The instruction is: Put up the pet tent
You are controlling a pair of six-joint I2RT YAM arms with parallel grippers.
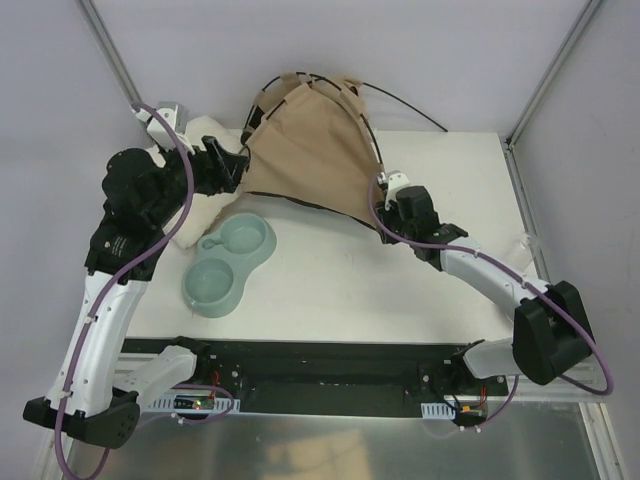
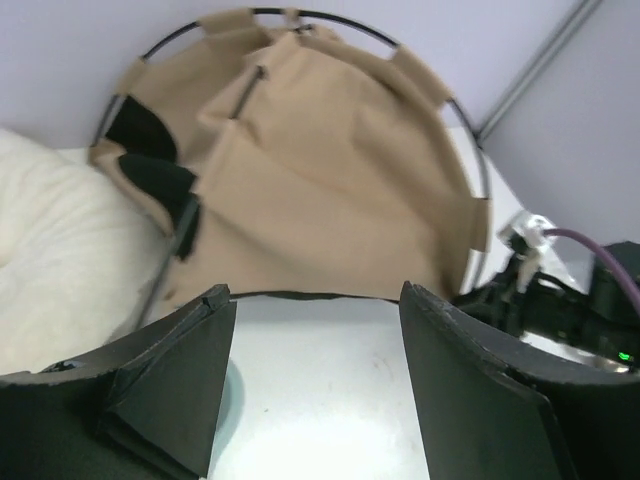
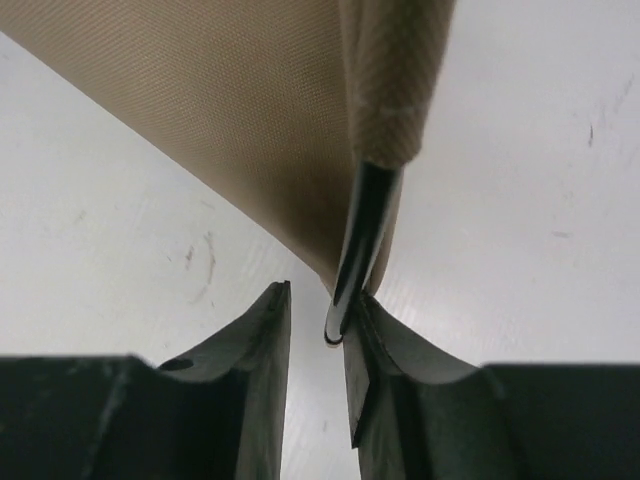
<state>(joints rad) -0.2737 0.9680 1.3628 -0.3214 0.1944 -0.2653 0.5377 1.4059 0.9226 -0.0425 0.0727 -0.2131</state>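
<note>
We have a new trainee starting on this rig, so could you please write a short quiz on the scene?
1. True or false: the left end effector is holding the pet tent.
2. What stands between the fingers of the right end effector? A) a black pole end B) a white ball C) a brown label
3. Fill in: the teal double bowl lies in front of the tent, beside the white ____.

Key: 1 false, it is open and empty; 2 A; 3 cushion.

Robotics lab cell: white table (image 1: 330,300), aluminium frame posts (image 1: 109,52), plain pale walls (image 1: 200,40).
</note>
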